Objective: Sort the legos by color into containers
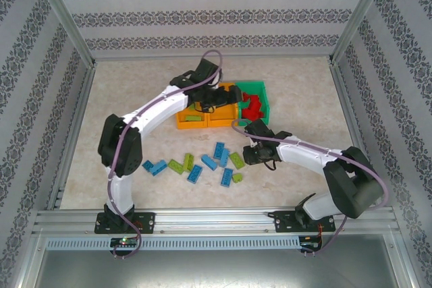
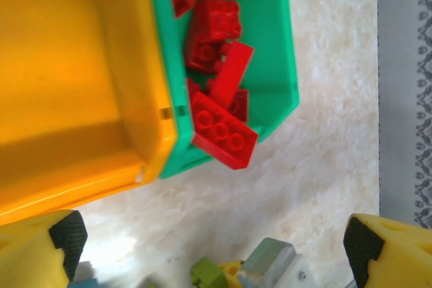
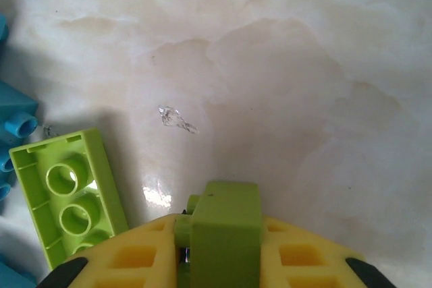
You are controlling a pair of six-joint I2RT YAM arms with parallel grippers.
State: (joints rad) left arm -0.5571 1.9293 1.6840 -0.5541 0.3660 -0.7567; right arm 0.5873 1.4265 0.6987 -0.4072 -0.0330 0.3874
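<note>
Three joined containers stand mid-table: two orange bins (image 1: 181, 123) (image 1: 226, 118) and a green bin (image 1: 260, 86). Red legos (image 2: 214, 23) lie piled in the green bin (image 2: 273, 52), and a lime one (image 1: 193, 118) lies in the left orange bin. My left gripper (image 1: 214, 99) hangs open over the orange bin (image 2: 67, 65), nothing between its fingertips (image 2: 67, 234). My right gripper (image 1: 255, 155) is shut on a lime green lego (image 3: 226, 227), just above the table right of the loose pile. Blue and lime legos (image 1: 196, 165) lie scattered in front of the bins.
Another lime brick (image 3: 67, 197) lies studs-down by the right gripper, with blue bricks (image 3: 15, 126) beyond it. Metal frame posts and patterned walls enclose the table. Bare marble tabletop (image 1: 304, 106) stretches to the right of the bins.
</note>
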